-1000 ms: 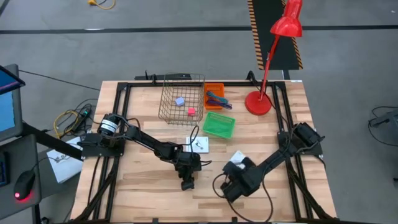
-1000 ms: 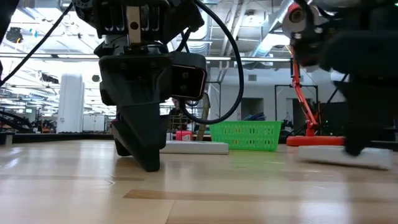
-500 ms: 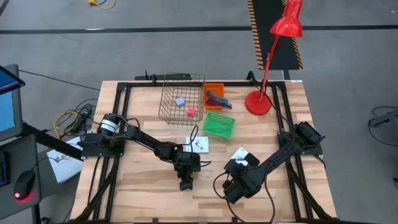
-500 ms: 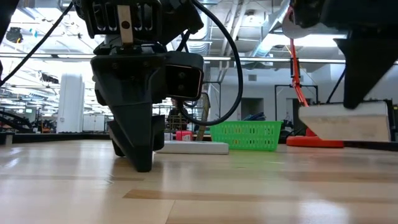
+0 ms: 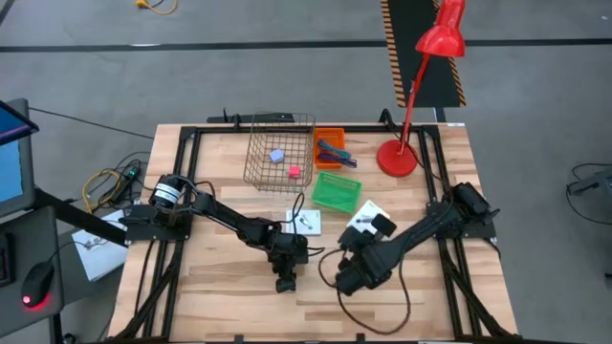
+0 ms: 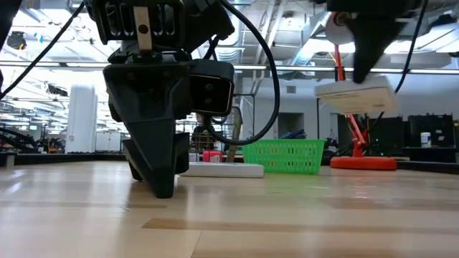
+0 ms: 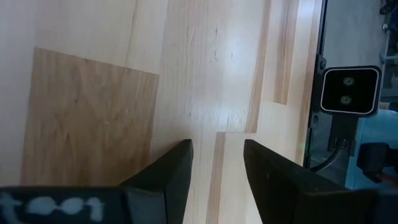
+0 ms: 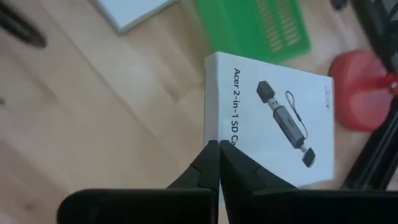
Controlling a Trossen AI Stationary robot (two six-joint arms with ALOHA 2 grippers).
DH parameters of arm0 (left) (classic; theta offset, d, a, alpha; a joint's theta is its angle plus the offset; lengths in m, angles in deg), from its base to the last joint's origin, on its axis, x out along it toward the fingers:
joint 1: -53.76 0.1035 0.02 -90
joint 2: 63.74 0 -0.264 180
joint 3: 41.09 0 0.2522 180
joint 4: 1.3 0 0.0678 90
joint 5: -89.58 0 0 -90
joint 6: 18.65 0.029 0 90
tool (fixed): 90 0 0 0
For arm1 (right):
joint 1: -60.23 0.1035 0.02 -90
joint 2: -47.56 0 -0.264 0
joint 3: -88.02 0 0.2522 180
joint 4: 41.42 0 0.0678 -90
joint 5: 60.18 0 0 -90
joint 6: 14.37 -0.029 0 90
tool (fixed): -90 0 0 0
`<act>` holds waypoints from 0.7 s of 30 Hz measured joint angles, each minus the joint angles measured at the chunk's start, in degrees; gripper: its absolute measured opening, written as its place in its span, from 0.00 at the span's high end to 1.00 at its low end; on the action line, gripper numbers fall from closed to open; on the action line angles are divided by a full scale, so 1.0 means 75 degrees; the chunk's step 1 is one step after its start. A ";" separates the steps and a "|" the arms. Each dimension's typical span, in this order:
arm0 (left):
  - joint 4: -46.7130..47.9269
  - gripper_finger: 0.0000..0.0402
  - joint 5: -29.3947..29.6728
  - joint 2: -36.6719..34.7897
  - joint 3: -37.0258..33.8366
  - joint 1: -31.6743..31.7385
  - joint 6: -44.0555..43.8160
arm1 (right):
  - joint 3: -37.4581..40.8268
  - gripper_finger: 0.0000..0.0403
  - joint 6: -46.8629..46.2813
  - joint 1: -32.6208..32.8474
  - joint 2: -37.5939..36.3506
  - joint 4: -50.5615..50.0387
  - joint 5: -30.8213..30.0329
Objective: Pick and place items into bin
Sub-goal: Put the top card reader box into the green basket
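Observation:
My right gripper [image 5: 361, 232] is shut on a flat white packet [image 5: 368, 216] with dark print, held in the air near the green basket [image 5: 337, 192]. The low view shows this packet [image 6: 356, 94] well above the table. A second white packet [image 5: 307, 222] lies flat on the wood. A lilac cube [image 5: 277, 155] and a pink cube [image 5: 295, 171] sit in the wire basket [image 5: 280, 150]. Pen-like sticks [image 5: 333, 151] lie in the orange tray. My left gripper [image 5: 285, 279] is open and points down at bare wood; I cannot tell whether its tips touch the table. My right gripper [image 8: 219, 149] pinches the white packet between its two fingers at the edge [image 8: 214, 134] beside the line of print. The packet is lifted clear of the table and reaches out past the fingertips, slightly tilted in the low view.
A red desk lamp [image 5: 399, 158] stands at the table's far right, its arm rising over that corner. The wire basket, orange tray and green basket are grouped at the far middle. Bare wood lies along the near edge [image 5: 316, 320]. Cables hang off the left side.
My right gripper has lifted the white packet off the table and carried it up and toward the far edge, closer to the green basket. The packet lay flat on the wood a second ago and now hangs clear in the air.

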 joint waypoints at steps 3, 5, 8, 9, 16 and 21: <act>0.0070 0.64 -0.0012 0.0000 0.0004 0.0000 0.0000 | -0.0128 1.00 0.0678 -0.0372 -0.0003 0.0004 -0.0097; 0.0085 0.64 -0.0016 0.0000 0.0006 -0.0003 -0.0003 | -0.0199 1.00 0.1201 -0.0670 -0.0003 0.0102 -0.0100; 0.0090 0.64 -0.0012 0.0000 0.0006 -0.0025 -0.0003 | -0.0291 1.00 0.2001 -0.1115 -0.0006 0.0375 -0.0105; 0.0093 0.64 -0.0004 0.0000 0.0006 -0.0034 -0.0003 | -0.0327 1.00 0.2270 -0.1268 -0.0006 0.0442 -0.0105; 0.0092 0.64 0.0003 0.0000 0.0002 -0.0055 -0.0012 | -0.0447 1.00 0.3797 -0.2289 -0.0015 0.1197 0.0113; 0.0090 0.64 0.0008 0.0000 -0.0003 -0.0055 -0.0050 | -0.0651 1.00 0.4637 -0.2681 -0.0015 0.1957 0.0710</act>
